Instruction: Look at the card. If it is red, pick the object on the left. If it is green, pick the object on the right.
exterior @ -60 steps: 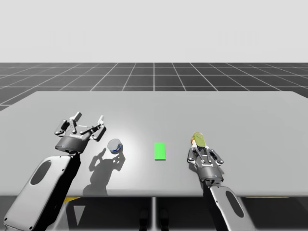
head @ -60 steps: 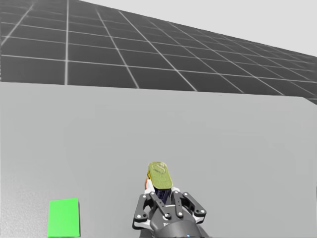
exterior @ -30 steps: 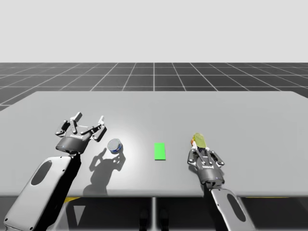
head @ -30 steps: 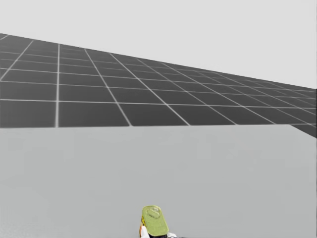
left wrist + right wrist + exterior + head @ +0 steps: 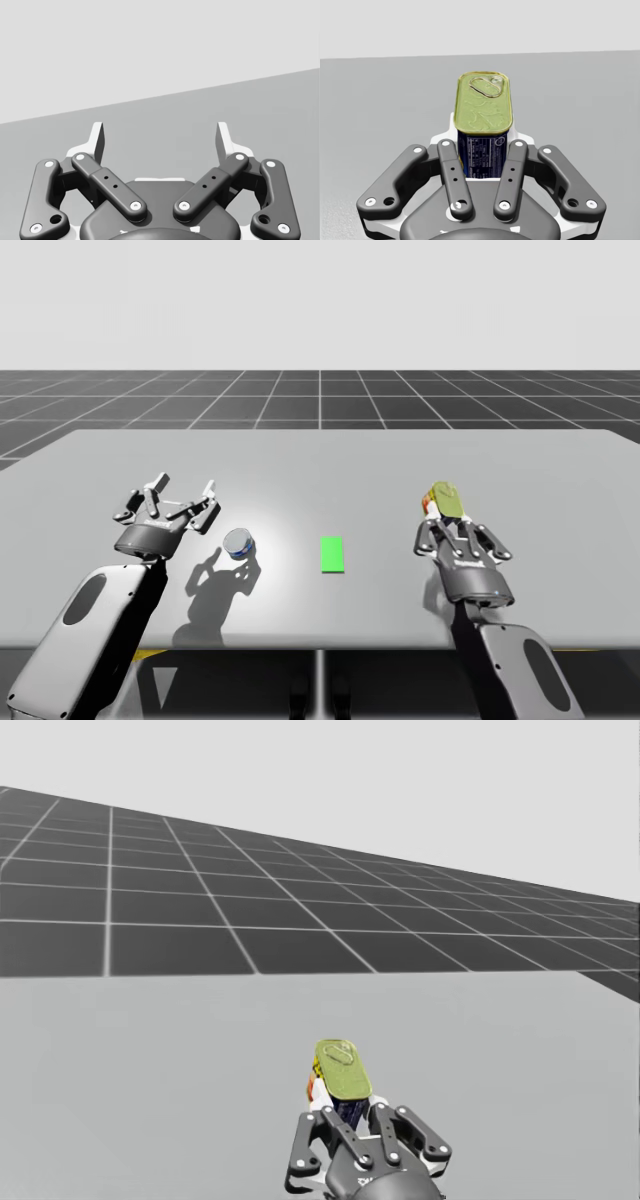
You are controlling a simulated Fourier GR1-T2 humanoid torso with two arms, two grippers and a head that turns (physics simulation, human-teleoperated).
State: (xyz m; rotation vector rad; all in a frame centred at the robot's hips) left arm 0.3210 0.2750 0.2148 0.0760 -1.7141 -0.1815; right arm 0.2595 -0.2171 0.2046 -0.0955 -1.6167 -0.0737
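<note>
Holding: my right gripper [image 5: 455, 532] has the rectangular tin [image 5: 446, 501] pinched between its two fingers, one pressed on each long side.
Tin up close: in the right wrist view the rectangular tin [image 5: 482, 115] juts out ahead of the right gripper [image 5: 482, 137], its yellow-green pull-tab lid facing up in full view and its dark blue label side between the fingers.
Tin's place: right of the green card [image 5: 332, 554], well apart from it and a little farther back over the grey table [image 5: 350, 465].
Head view: the tin [image 5: 343, 1070] leans back, with the right gripper [image 5: 350, 1120] clamped around its lower end.
Left gripper: my left gripper [image 5: 185, 488] sits left of the green card, well apart from it. Its fingers are spread wide with nothing between them, and the left wrist view [image 5: 160, 140] agrees.
Other object: the round blue can [image 5: 238, 543] sits on the table left of the green card, between the card and the left gripper, near that gripper but not touching it.
</note>
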